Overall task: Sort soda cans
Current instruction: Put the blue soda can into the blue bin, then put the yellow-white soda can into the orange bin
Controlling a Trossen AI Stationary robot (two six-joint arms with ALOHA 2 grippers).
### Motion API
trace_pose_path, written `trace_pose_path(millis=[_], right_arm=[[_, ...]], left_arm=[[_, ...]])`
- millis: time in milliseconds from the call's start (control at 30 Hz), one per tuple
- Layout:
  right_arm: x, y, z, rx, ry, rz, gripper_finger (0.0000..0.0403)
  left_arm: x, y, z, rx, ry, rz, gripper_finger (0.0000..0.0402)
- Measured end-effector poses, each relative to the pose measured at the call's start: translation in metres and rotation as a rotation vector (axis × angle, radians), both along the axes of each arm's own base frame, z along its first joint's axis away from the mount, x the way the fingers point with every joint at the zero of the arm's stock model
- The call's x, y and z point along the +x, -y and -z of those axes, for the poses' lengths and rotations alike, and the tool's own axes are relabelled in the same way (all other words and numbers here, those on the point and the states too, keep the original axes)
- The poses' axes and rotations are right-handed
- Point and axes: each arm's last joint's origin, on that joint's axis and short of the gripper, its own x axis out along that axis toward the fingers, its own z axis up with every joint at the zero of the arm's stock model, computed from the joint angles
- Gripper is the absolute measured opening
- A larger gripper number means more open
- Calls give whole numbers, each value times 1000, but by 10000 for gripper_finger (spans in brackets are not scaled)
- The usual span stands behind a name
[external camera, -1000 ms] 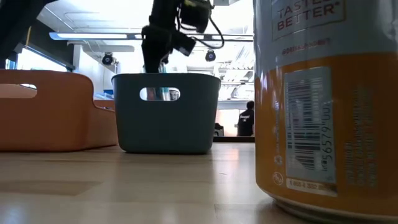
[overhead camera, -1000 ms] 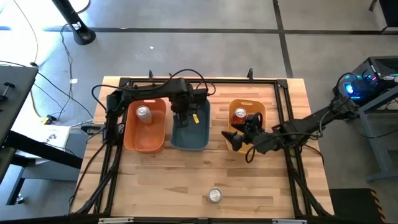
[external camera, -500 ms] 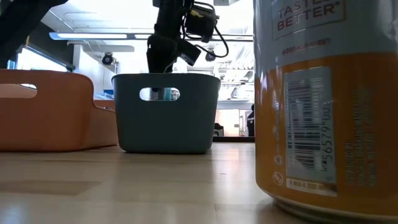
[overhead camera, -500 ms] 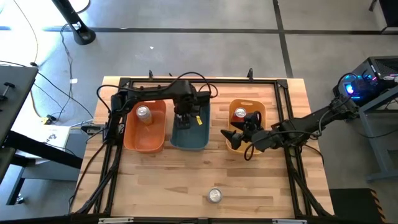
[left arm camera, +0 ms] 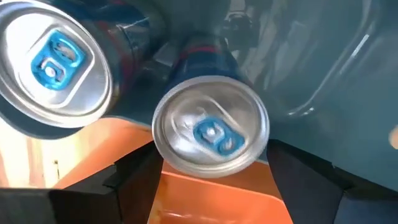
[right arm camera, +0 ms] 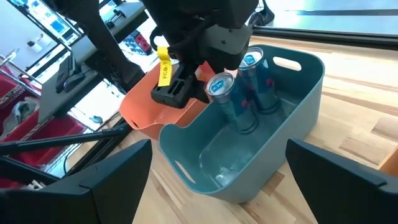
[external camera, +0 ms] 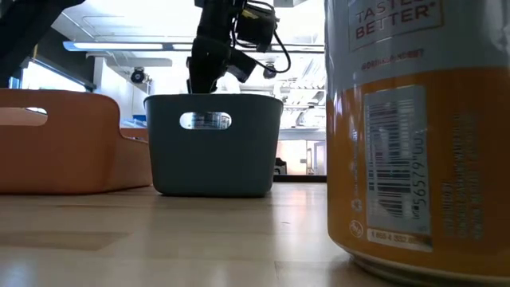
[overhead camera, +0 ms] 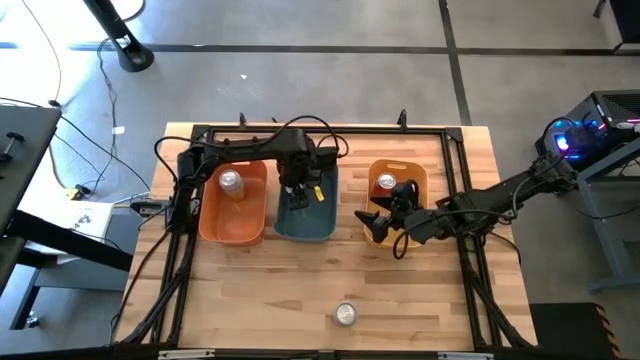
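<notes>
A soda can (right arm camera: 222, 93) is in the blue-grey bin (overhead camera: 322, 218), frame centre.
Left gripper (right arm camera: 211, 59) opens over it beside another can (right arm camera: 256, 78); right gripper (overhead camera: 372, 222) spread wide, empty.

I see the blue-grey bin (overhead camera: 306, 205) from straight overhead, level at tabletop (external camera: 213, 143), and close through both wrists.

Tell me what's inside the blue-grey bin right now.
Two cans: one standing upright near the far end of the blue-grey bin, and a tilted one under the left gripper. The arm covers the bin from above, but the right wrist view shows no other contents.
</notes>
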Motion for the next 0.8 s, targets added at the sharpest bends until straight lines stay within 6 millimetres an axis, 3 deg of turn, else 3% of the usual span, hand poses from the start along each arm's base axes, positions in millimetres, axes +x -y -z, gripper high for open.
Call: trace_pose_path(millis=[333, 500, 633, 800], right_arm=[[0, 0, 0, -19, -10, -9, 365], [0, -1, 0, -31, -31, -60, 365], [0, -5, 1, 20, -60, -197, 365], [6, -15, 3, 150, -78, -445, 365]], left_arm=[[-3, -4, -51, 84, 158, 9, 280], [-18, 0, -88, 125, 273, -11, 280], [-40, 17, -121, 173, 412, -28, 280], [-59, 59, -149, 175, 734, 29, 280]])
